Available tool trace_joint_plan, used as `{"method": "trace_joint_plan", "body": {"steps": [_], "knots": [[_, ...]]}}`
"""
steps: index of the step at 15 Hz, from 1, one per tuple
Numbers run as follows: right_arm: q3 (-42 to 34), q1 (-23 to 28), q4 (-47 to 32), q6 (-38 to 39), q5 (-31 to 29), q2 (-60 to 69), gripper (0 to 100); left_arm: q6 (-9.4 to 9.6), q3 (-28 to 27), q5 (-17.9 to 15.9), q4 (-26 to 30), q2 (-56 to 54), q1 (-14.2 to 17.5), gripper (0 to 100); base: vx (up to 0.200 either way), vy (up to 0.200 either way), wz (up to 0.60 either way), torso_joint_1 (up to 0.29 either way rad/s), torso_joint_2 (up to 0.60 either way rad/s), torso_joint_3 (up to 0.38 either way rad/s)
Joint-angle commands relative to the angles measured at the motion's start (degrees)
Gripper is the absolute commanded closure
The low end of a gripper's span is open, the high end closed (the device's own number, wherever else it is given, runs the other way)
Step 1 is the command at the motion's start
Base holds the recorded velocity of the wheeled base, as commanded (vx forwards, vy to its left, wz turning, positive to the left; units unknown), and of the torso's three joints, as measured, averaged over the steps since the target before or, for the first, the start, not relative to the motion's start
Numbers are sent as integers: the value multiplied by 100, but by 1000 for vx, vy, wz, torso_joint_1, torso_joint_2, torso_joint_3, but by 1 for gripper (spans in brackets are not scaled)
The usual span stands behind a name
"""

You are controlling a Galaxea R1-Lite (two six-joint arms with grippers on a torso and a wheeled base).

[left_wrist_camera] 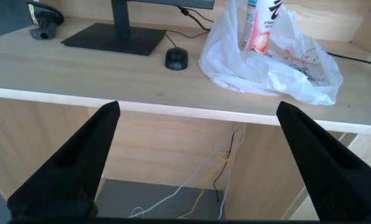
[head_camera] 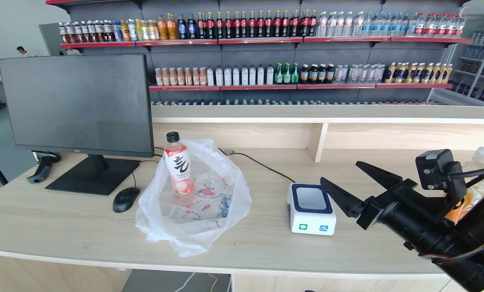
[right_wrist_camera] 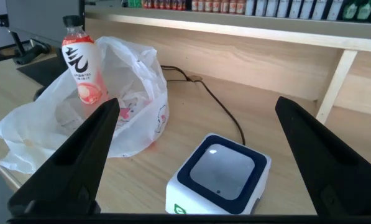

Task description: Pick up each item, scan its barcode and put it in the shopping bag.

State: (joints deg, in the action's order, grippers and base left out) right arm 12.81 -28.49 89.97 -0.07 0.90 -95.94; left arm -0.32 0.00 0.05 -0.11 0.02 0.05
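Observation:
A pink-labelled drink bottle [head_camera: 179, 168] with a black cap stands upright inside the white plastic shopping bag [head_camera: 203, 211] on the wooden counter. To its right sits the white and blue barcode scanner [head_camera: 310, 207], window facing up. My right gripper [head_camera: 353, 184] hovers open and empty just right of the scanner, fingers pointing toward it. The right wrist view shows the scanner [right_wrist_camera: 221, 177], the bag [right_wrist_camera: 135, 118] and the bottle [right_wrist_camera: 79, 68]. My left gripper [left_wrist_camera: 194, 134] is open and empty, held below the counter's front edge, facing the bag [left_wrist_camera: 278, 65] and bottle [left_wrist_camera: 260, 25].
A monitor [head_camera: 77, 107], a mouse [head_camera: 125, 199] and a handheld scanner [head_camera: 43, 164] occupy the counter's left. More bottles [head_camera: 483, 174] stand at the far right behind my right arm. A raised shelf ledge [head_camera: 327, 117] runs along the back, with a cable [head_camera: 262, 164] across the counter.

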Motion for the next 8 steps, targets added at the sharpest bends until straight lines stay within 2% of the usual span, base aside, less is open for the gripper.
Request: {"method": "trace_joint_plan", "body": {"steps": [1, 7, 8], "knots": [[2, -8, 3, -1, 6, -100, 0, -12, 0, 4, 2, -2, 4, 0, 0, 0, 0, 0, 0, 0], [11, -8, 3, -1, 6, -162, 0, -21, 0, 4, -7, -2, -5, 0, -200, 0, 0, 4, 6, 5], [11, -8, 3, -1, 6, -162, 0, -21, 0, 4, -7, -2, 4, 0, 0, 0, 0, 0, 0, 0]]}}
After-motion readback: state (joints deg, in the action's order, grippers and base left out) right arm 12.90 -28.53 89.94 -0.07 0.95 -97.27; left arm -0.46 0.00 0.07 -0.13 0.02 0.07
